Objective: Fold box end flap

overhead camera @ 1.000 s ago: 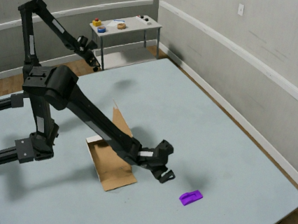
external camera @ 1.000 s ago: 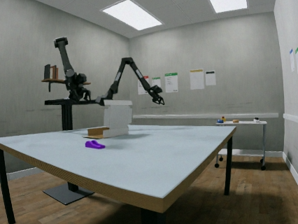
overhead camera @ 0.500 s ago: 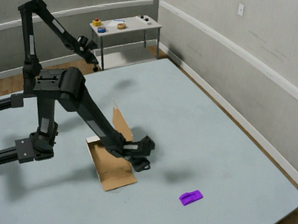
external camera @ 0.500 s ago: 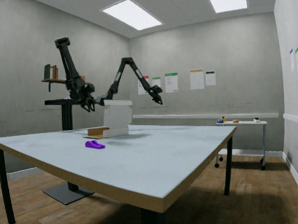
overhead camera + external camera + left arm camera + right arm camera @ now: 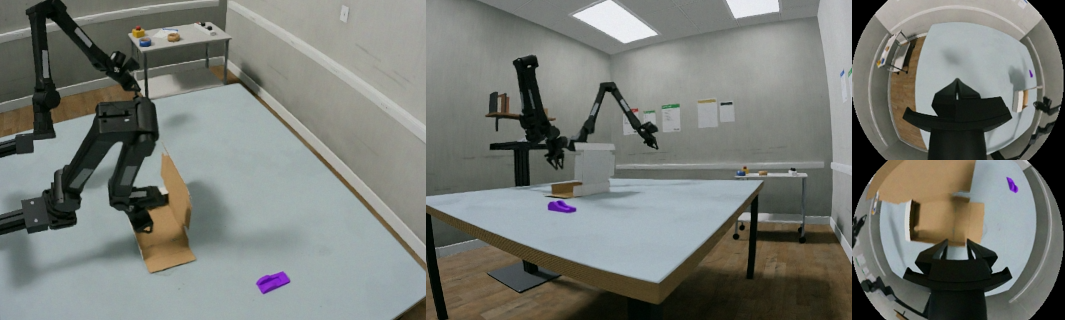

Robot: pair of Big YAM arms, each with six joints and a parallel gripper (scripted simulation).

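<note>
The cardboard box sits on its base. Its white-faced end wall stands upright; I cannot tell its top flap's or tabs' exact position. The tall lid panel stands along one long side. The near long wall looks upright and low. The opposite end's panel lies flat. My right gripper is partly open and empty, above the box's near long side. My left gripper is shut and empty, high and away from the box.
A purple object lies on the table beyond the flat end. A side table with small items stands off the table's far edge. The right arm reaches over the box.
</note>
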